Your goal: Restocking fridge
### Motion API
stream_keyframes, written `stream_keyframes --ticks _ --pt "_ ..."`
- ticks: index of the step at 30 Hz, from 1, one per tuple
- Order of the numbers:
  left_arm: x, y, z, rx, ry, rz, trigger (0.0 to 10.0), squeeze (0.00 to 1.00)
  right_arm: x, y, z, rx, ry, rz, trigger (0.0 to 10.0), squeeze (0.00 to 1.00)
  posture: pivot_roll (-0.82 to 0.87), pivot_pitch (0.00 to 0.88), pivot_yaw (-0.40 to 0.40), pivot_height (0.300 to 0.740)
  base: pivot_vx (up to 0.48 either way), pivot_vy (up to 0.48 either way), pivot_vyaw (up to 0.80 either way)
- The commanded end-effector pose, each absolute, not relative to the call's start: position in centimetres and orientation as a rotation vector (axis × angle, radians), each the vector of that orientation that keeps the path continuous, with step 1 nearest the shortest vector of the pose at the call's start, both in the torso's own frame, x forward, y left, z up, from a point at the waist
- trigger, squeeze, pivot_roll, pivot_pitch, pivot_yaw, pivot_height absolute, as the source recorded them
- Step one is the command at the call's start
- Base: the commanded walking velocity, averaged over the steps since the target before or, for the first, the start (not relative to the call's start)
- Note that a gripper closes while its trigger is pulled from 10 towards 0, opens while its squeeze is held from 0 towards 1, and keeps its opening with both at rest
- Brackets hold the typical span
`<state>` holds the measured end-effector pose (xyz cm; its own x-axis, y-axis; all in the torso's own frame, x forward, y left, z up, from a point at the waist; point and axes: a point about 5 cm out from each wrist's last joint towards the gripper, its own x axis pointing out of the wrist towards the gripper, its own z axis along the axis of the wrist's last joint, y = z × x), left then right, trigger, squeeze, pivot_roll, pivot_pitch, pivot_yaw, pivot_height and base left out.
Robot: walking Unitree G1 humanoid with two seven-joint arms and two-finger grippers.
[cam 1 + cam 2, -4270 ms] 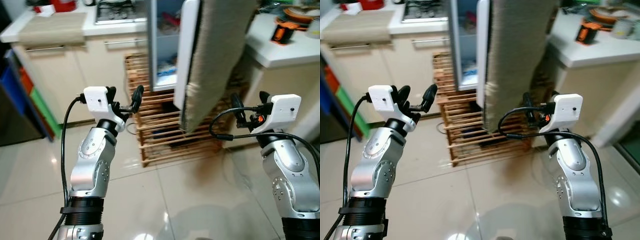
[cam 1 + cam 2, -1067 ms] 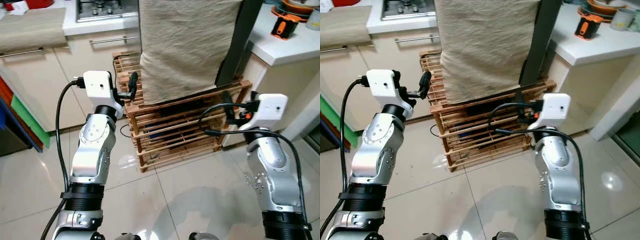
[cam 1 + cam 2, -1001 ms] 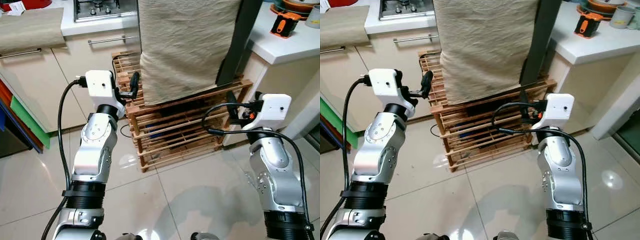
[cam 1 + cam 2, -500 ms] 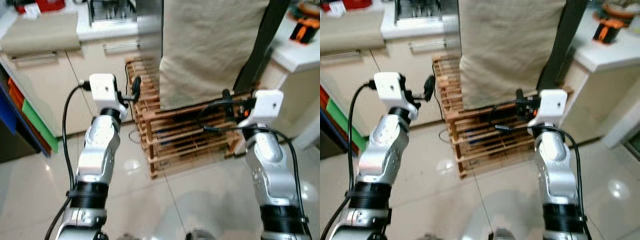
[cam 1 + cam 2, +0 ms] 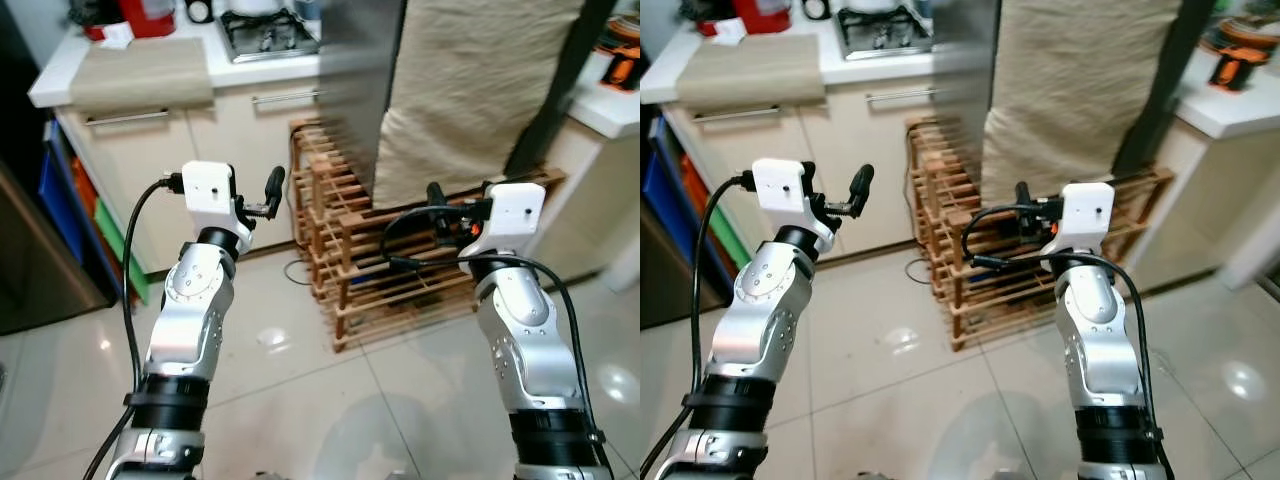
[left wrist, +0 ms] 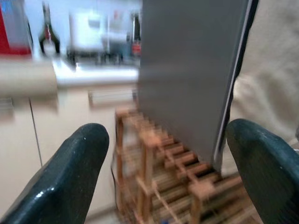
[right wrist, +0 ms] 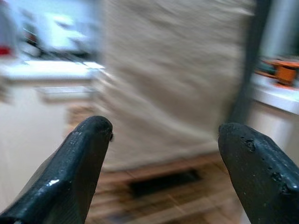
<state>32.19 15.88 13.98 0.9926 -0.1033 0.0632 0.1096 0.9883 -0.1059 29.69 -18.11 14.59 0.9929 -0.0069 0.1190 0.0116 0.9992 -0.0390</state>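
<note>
The fridge (image 5: 355, 90) stands ahead with its door shut. Its grey side faces me, and a beige cloth (image 5: 480, 80) hangs over its front. It rests on a slatted wooden rack (image 5: 370, 260). My left gripper (image 5: 264, 197) is raised at chest height left of the fridge, open and empty. In the left wrist view the fingers (image 6: 70, 177) frame the grey side and the rack. My right gripper (image 5: 440, 212) is up in front of the rack, open and holding nothing. The right wrist view looks between its fingers (image 7: 79, 158) at the cloth.
A cream counter with a stove (image 5: 265, 25), a folded beige cloth (image 5: 140, 70) and a red container (image 5: 150, 15) runs along the back left. Coloured flat boards stand at the far left. A white counter (image 5: 610, 105) at right carries an orange object. The floor is glossy tile.
The fridge door, open four seconds ago, is shut. The camera has swung, so the fridge sits further right and shows its grey side. Both arms keep their raised pose.
</note>
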Motion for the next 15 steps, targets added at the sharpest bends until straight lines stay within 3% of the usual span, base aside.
stream_keyframes --ticks 1,10,15 --pt "31.9 16.8 12.5 -0.140 -0.004 -0.080 10.0 0.00 29.4 -19.1 13.6 -0.033 -0.090 -0.070 10.0 0.00 -0.14 0.019 0.038 0.740 0.000 0.000 -0.54" --pt "30.7 19.0 11.3 -0.031 -0.016 -0.039 10.0 0.00 27.2 -21.2 10.4 0.015 -0.002 -0.198 10.0 0.00 -0.14 0.021 0.034 0.740 0.000 0.000 -0.54" --pt "30.5 18.0 11.5 0.009 -0.041 -0.092 10.0 0.00 26.2 -21.8 9.4 0.005 0.020 -0.213 10.0 0.06 -0.15 0.021 0.035 0.740 0.000 0.000 -0.56"
